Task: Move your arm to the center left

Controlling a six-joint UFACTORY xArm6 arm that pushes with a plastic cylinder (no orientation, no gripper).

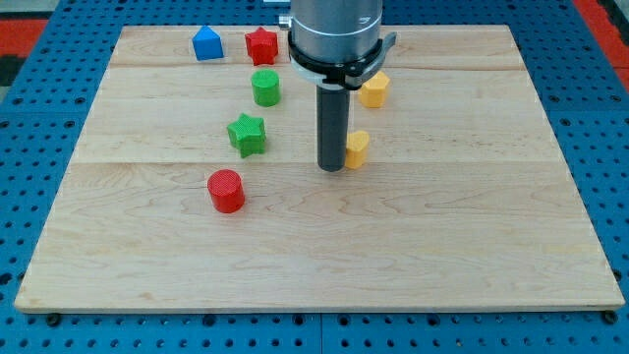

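Surface [324, 265]: pale wooden board of joined planks, on a blue perforated base [20, 197]; nearest band toward the view's bottom bare wood.

Red cylinder [226, 191]: nearest block, upright, left of centre, well apart from my tip.

My tip [331, 169]: lower end of a straight dark rod, down at the surface near the board's middle, slightly toward the view's right of centre. No end effector fitted, so no jaws apart, together or clamped on anything; plain rod only. Not at the centre left: that region lay across the green star and the red cylinder from it.

Small yellow block [358, 148]: just beside the rod on the view's right, partly hidden behind it; touching or not, could not be told. Shape unclear.

Green star [247, 134]: left of the rod, apart from it, above the red cylinder.

Green cylinder [265, 88]: farther back, above the green star, near it.

Yellow block [374, 89]: roughly hexagonal, right of the rod, partly under the arm's grey housing [334, 34].

Red star [260, 45]: near the far edge, left of the housing.

Blue block [206, 44]: house-like, peaked top, just left of the red star, farthest to the view's left.
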